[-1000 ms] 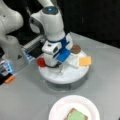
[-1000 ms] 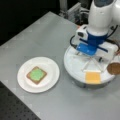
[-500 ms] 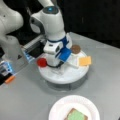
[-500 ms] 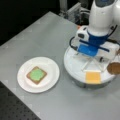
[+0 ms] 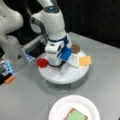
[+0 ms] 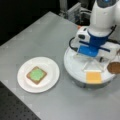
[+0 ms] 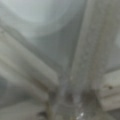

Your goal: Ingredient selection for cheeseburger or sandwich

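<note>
I have the gripper (image 5: 59,68) lowered onto the white round tray (image 5: 75,75), its tips down at the tray's surface near the middle; whether they are spread or closed on anything I cannot tell (the wrist view gives only pale blur). On the tray, in a front view, the red disc (image 5: 42,62) sits at the left rim, the brown disc (image 5: 75,48) at the far rim, the yellow square (image 5: 85,60) to the right. Well apart, near the scene's front, the paper plate (image 6: 51,75) carries the sandwich (image 6: 36,75): one toast square with the green leaf (image 6: 37,74) on top, shown in both front views.
</note>
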Motion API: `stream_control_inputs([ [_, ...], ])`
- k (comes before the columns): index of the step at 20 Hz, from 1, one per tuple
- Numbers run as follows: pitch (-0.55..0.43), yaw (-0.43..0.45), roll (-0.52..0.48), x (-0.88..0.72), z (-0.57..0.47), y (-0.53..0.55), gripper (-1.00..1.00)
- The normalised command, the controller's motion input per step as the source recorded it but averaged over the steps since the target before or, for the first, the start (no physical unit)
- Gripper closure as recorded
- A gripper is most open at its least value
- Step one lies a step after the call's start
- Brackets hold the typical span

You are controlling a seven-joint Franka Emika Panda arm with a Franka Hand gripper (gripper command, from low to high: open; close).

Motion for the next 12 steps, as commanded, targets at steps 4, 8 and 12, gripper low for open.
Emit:
stream_control_inputs([
  [4, -0.105, 0.375, -0.079, -0.25, -0.22, -0.08, -1.00],
  [8, -0.081, 0.352, -0.026, -0.24, -0.22, -0.08, -1.00],
  [12, -0.076, 0.291, 0.005, -0.23, -0.24, -0.04, -1.00],
])
